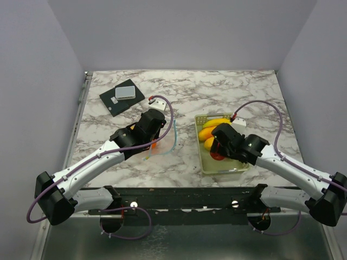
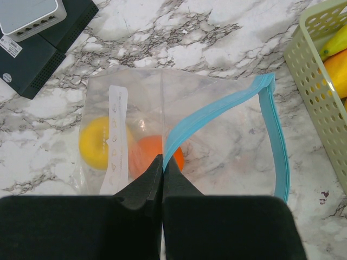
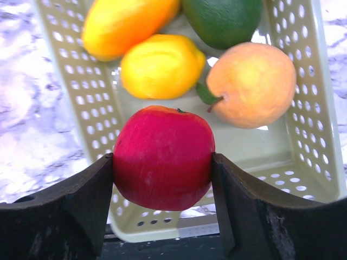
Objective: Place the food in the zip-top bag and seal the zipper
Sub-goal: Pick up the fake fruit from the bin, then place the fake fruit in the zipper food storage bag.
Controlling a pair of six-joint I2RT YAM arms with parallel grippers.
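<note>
The white-and-grey marbled tabletop point(image 1: 227, 92) sits between plain lavender walls point(image 1: 32, 54). At its upper left in the overhead view you have a flat black box point(image 1: 111, 104) with a small grey-white device point(image 1: 126, 91) on it. Left of centre lies the clear floppy zip-top bag point(image 2: 217, 135), its mouth gaping and the light blue zipper strip point(image 2: 277, 146) unsealed. One side of the strip runs down the right of the left wrist view, and the other slants across to the fingers. Your left gripper point(image 2: 162, 170) has its jaws pressed together, pinching the bag's near lip right at that strip. Inside the bag you can see a round yellow toy fruit point(image 2: 96, 143) at the left and an orange ball point(image 2: 149, 154) just beside it, both partly behind a white printed label point(image 2: 116, 135). Right of centre stands the pale green mesh basket point(image 3: 312, 108). Your right gripper point(image 3: 162, 162) reaches into its near end, fingers set against both sides of the glossy red apple point(image 3: 162, 146) and clamping it. You can't tell whether the apple is off the basket floor. Beyond it lie a yellow lemon point(image 3: 162, 65), a peach-coloured round fruit point(image 3: 252, 84) with a green leaf, an elongated orange-yellow piece point(image 3: 127, 24) and a dark green fruit point(image 3: 227, 19). Overhead, a yellow banana point(image 1: 218, 122) shows at the basket's far end.
</note>
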